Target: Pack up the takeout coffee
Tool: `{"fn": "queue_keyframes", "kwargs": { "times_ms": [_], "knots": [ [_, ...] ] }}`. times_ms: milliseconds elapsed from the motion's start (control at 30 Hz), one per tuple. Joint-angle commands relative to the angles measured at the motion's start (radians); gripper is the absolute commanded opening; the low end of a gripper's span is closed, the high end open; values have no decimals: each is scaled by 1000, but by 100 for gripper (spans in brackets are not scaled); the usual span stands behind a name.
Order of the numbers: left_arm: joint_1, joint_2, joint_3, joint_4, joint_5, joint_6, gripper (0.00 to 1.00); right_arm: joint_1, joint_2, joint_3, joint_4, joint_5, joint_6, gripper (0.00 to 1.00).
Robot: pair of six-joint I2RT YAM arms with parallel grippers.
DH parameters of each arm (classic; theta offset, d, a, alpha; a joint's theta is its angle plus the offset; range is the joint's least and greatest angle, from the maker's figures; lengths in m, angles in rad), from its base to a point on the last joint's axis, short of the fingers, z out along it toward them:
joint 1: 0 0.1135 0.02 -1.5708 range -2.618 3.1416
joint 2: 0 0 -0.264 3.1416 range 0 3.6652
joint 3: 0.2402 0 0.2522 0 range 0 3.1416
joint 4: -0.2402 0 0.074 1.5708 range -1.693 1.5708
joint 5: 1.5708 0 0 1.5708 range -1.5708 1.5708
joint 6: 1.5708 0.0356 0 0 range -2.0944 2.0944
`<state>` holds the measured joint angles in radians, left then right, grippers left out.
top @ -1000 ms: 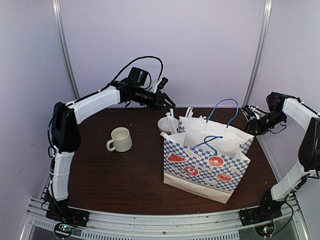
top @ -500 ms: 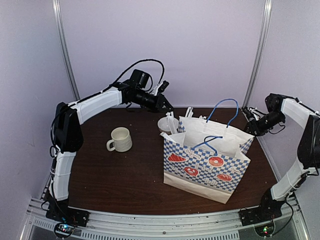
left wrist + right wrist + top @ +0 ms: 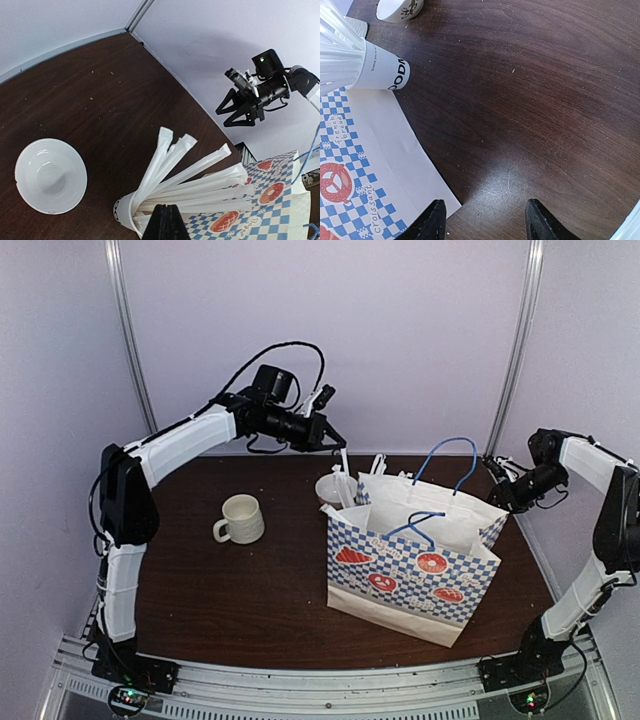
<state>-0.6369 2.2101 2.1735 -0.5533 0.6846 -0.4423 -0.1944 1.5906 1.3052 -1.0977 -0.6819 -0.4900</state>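
Can't see the takeout coffee in any view, so I can't place it against either gripper. It may be hidden by the checked paper bag (image 3: 415,560), which stands upright right of centre on the surface (image 3: 250,590) with its mouth open.

Left gripper (image 3: 161,222) is fully closed and hangs above the far edge, right over the white cup of stirrers (image 3: 382,70) at the bag's far-left corner. The fingertips sit among the stirrers (image 3: 190,165); one is pinched.

An empty white cup (image 3: 50,175) stands just beside the stirrer cup. The cream mug (image 3: 240,518) is well apart, towards the left edge.

Right gripper (image 3: 485,220) has its jaws parted and nothing in them. It's over bare surface near the far-right corner, just beside the bag.
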Motion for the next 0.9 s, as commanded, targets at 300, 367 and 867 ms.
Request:
{"fn": "queue_keyframes", "kwargs": {
  "times_ms": [300,367,867],
  "knots": [
    [-7,-367,88,4,-71,61,0,-5,-31,55,10,-24,10,58],
    [-15,-411,95,1,-98,58,0,-5,-39,58,11,-25,14,58],
    [-265,-455,114,-37,-7,27,0,-5,-105,67,12,-53,18,58]
  ]
}}
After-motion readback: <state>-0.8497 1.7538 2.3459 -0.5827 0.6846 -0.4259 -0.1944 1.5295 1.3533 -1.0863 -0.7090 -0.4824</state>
